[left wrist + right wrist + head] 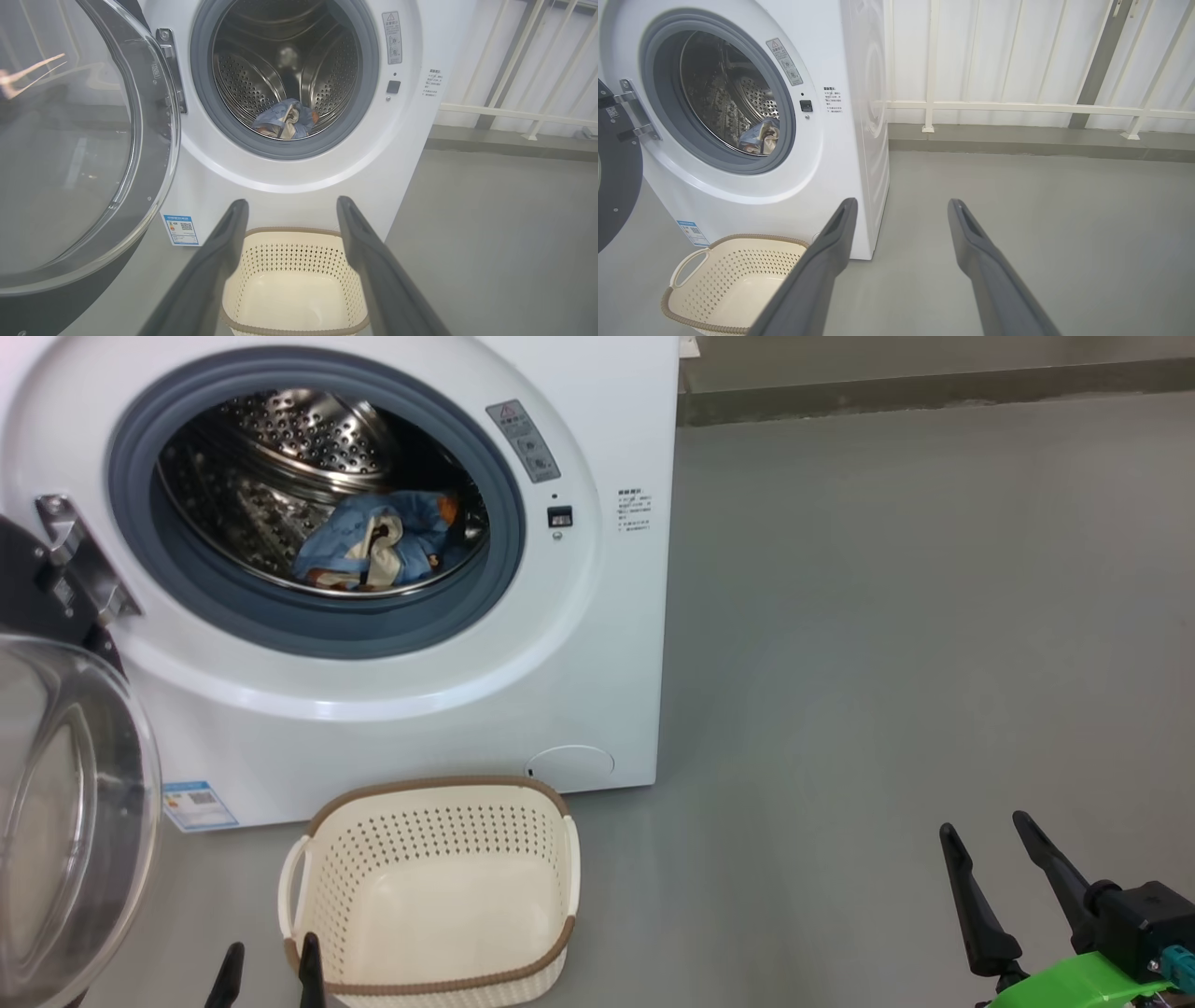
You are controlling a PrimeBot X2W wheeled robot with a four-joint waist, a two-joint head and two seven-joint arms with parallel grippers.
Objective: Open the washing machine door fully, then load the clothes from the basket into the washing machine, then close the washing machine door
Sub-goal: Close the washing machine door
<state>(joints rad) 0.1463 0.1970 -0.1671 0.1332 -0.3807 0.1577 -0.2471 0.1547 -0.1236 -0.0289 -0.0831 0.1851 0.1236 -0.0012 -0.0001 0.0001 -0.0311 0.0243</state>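
The white washing machine (597,644) stands with its round door (65,821) swung open to the left. The light blue clothes (378,549) lie inside the steel drum, also seen as the clothes (285,122) and the clothes (759,135). The cream basket (431,791) sits on the floor in front of the machine with nothing inside it. My left gripper (269,959) is open at the basket's near left corner, and in its wrist view the left gripper (290,207) frames the basket (292,231). My right gripper (988,831) is open over bare floor at the lower right.
Grey floor (887,616) stretches to the right of the machine. A white railing (1017,108) on a low kerb runs behind it. The open door's glass bowl (65,154) bulges at the left, close to my left arm.
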